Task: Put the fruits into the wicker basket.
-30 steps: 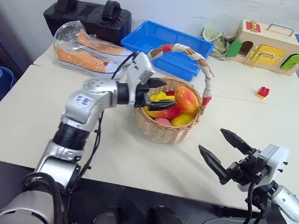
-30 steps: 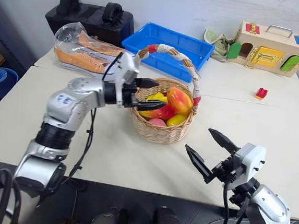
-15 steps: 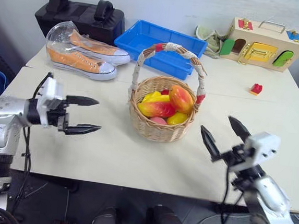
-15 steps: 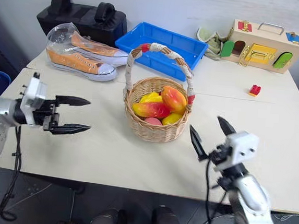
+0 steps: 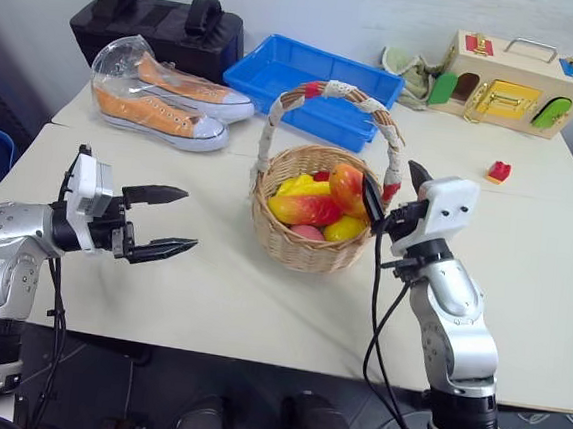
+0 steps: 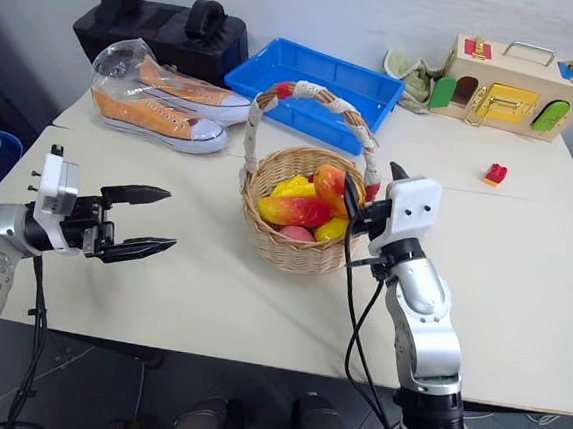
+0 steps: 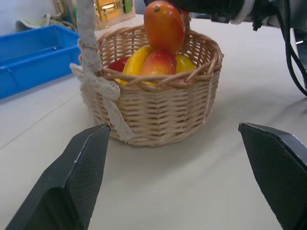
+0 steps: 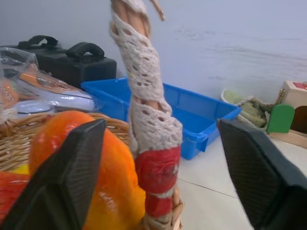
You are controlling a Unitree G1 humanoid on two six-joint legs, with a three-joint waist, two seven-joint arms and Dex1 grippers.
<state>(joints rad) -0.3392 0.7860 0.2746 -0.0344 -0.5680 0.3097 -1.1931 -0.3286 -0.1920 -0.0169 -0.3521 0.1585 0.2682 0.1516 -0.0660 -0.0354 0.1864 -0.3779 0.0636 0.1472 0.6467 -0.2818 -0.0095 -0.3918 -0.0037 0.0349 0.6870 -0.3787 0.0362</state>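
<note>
While my left gripper (image 5: 160, 223) hangs over the bare table (image 5: 209, 298) at nine o'clock from the wicker basket (image 5: 309, 247), its two black fingers are spread wide and hold nothing. Both big red-and-yellow fruits (image 5: 305, 208) sit in the basket in the middle of the table, one lying down and one (image 5: 349, 188) standing up behind it. At three o'clock from the basket, my right gripper (image 5: 391, 192) has its fingers apart, one on each side of the handle's (image 8: 151, 120) red end.
</note>
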